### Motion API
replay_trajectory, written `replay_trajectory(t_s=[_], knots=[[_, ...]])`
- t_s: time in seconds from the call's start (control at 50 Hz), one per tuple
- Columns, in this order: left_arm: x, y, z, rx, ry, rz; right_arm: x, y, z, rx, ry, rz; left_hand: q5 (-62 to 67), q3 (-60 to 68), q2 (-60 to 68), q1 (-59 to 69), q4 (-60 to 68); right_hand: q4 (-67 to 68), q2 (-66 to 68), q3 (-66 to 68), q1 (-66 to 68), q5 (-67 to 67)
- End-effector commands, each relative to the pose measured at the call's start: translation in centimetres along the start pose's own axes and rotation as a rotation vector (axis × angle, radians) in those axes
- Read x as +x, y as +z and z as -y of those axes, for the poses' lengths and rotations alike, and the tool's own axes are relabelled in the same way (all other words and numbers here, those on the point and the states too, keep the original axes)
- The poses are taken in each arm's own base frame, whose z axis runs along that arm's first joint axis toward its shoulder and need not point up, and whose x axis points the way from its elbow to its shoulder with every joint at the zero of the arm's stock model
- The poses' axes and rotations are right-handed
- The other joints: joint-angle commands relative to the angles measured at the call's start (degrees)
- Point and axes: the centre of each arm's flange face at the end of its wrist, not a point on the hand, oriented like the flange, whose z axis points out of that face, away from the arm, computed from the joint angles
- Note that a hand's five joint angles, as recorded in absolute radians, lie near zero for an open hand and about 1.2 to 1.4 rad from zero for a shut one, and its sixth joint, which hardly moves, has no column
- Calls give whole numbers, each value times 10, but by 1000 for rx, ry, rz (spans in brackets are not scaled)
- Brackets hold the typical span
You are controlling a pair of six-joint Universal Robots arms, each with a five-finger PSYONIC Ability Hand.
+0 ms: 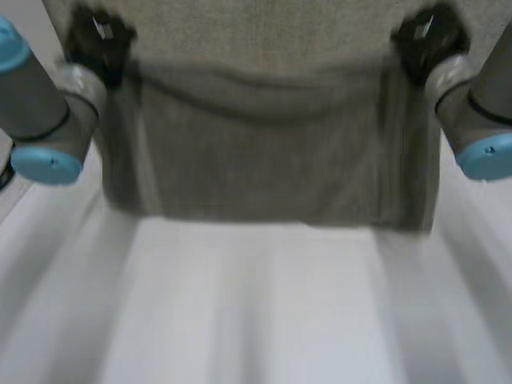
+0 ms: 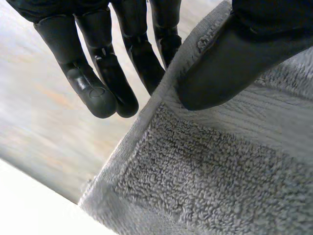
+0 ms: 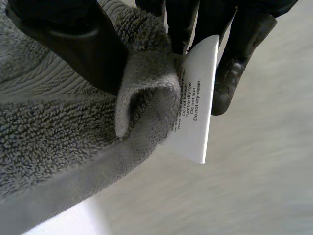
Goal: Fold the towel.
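White table [image 1: 256,320] below, pale and bare on the side nearer the robot. Over it, a grey towel [image 1: 272,160] spread wide between the two hands, sagging slightly along the upper middle, lower edge hanging low toward the table; cannot tell whether that edge touches. At one upper corner, the left hand [image 1: 96,36], clamped on the towel: in the left wrist view, thumb [image 2: 230,68] pressed flat onto the looped face just inside the hem, some fingers [image 2: 100,90] straight beside the edge and the others tucked behind it. At the opposite upper corner, the right hand [image 1: 424,36], likewise pinching the towel: in the right wrist view, thumb bearing down on a bunched, rolled-over bit of hem, fingers behind the cloth. Between that fold and the fingers, a white care label [image 3: 195,103] with printed washing lines, jutting past the fingertips.
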Motion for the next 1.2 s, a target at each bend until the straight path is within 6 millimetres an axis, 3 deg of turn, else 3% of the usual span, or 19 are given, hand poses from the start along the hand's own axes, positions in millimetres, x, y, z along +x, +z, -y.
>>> replay_trajectory(t_s=[0.02,0.16,0.2,0.22,0.26,0.32,0.36,0.38,0.44,0.5,0.56,0.62,0.66,0.72,0.76,0.86,0.96,1.06,1.2], knots=[[-51,2,61,226,-203,167,53,-13,48,209,36,-226,-145,-88,-71,-34,-75,33,54,43,48,33],[-20,-11,27,82,-245,22,18,-30,19,41,50,-10,-145,-88,-71,-34,-75,33,54,43,48,33],[6,-27,-2,-19,-252,-58,-6,-41,0,-46,59,121,-145,-88,-71,-34,-75,33,54,43,48,33],[6,-27,-2,-20,-252,-58,-6,-42,0,-46,59,121,-145,-88,-71,-34,-75,33,54,43,48,33],[33,-50,-31,-130,-256,-132,-33,-56,-20,-115,72,237,-145,-88,-71,-34,-75,33,54,43,48,33],[46,-62,-46,-182,-256,-168,-47,-63,-32,-151,77,284,-145,-88,-71,-34,-75,33,54,43,48,33],[71,-85,-72,-272,-245,-234,-73,-77,-55,-229,83,371,-145,-88,-71,-34,-75,33,54,43,48,33],[71,-85,-72,-272,-244,-234,-73,-77,-56,-230,83,371,-145,-88,-71,-34,-75,33,54,43,48,33],[96,-117,-97,-356,-167,-318,-105,-96,-91,-355,96,468,-145,-88,-71,-34,-75,33,54,43,48,33],[100,-134,-104,-383,-89,-358,-114,-108,-100,-400,103,506,-145,-88,-71,-34,-75,33,54,43,48,33],[103,-143,-107,-398,-53,-381,-114,-115,-101,-410,106,518,-145,-88,-71,-34,-75,33,54,43,48,33],[95,-156,-99,-393,-3,-392,-95,-123,-88,-398,103,484,-145,-88,-71,-34,-75,33,54,43,48,33],[61,-162,-83,-373,11,-320,-66,-136,-72,-386,91,444,-145,-88,-71,-34,-75,33,54,43,48,33],[43,-165,-76,-357,14,-279,-54,-145,-66,-394,86,441,-145,-88,-71,-34,-75,33,54,43,48,33],[12,-173,-49,-268,14,-224,-26,-161,-46,-387,101,447,-145,-88,-71,-34,-75,33,54,43,48,33],[-14,-183,-15,-121,-46,-196,1,-177,-19,-317,128,479,-145,-88,-71,-34,-75,33,54,43,48,33],[-11,-184,-13,-112,-157,-220,3,-175,-20,-301,168,527,-145,-88,-71,-34,-75,33,54,43,48,33],[13,-178,-42,-210,-213,-291,-16,-164,-41,-360,186,586,-145,-88,-71,-34,-75,33,54,43,48,33],[50,-147,-77,-283,-165,-363,-36,-138,-74,-454,198,609,-145,-88,-71,-34,-75,33,54,43,48,33]])
